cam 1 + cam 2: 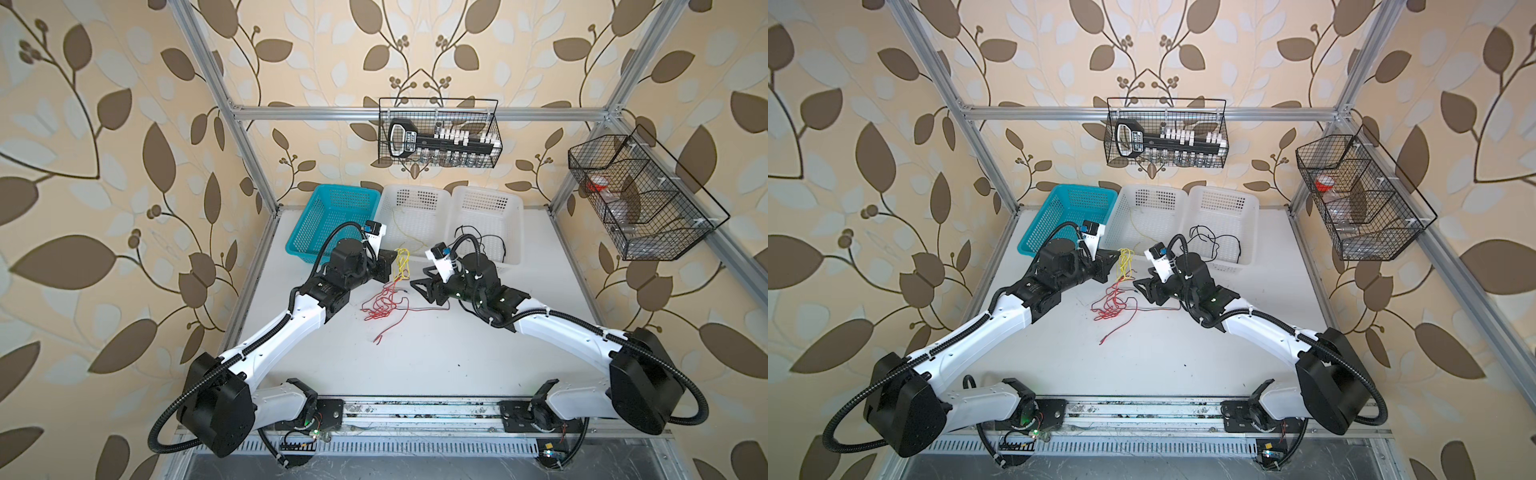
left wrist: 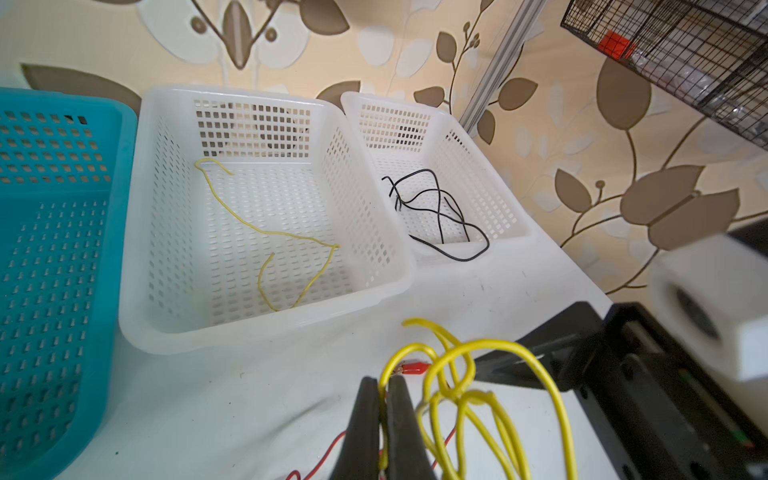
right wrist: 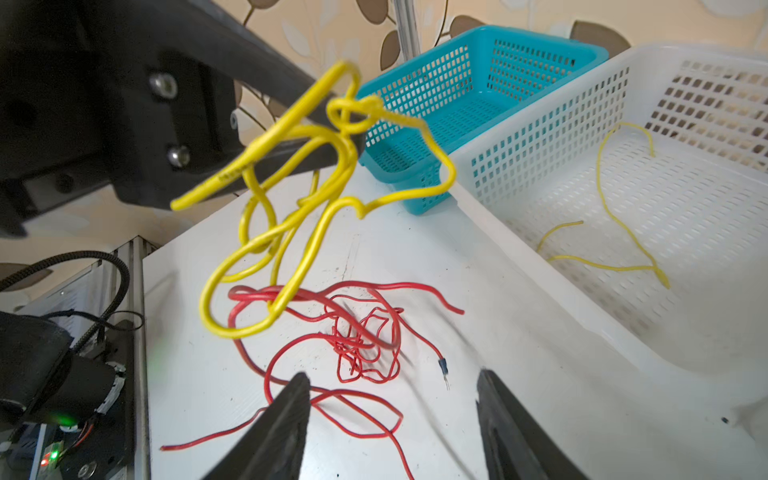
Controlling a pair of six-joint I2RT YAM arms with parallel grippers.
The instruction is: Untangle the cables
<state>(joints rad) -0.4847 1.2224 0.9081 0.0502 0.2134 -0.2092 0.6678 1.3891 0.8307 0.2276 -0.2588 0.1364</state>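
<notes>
Left gripper (image 2: 384, 380): jaws pinched shut on a strand of the knotted yellow cable (image 2: 459, 392), holding that bundle clear of the table (image 1: 415, 365). Clock positions are read in both top views, 12 toward the back wall. Right gripper (image 3: 390, 378): at 5 o'clock of the bundle, jaws apart and empty, poised over the red cables (image 3: 357, 345). These lie snarled on the table at 7 o'clock of the bundle, and the lowest yellow loop appears to hook a red strand. A red wire (image 3: 441, 365) with a blue terminal runs toward 3 o'clock of the snarl. At 12 o'clock the middle white basket (image 2: 257, 328) holds one loose yellow cable (image 2: 266, 230). At 2 o'clock the right white basket (image 2: 390, 99) holds a black cable (image 2: 440, 208). At 10 o'clock the teal basket (image 2: 62, 102) shows no cable. Judged progress: about midway, with the yellow knot and red snarl left to separate.
</notes>
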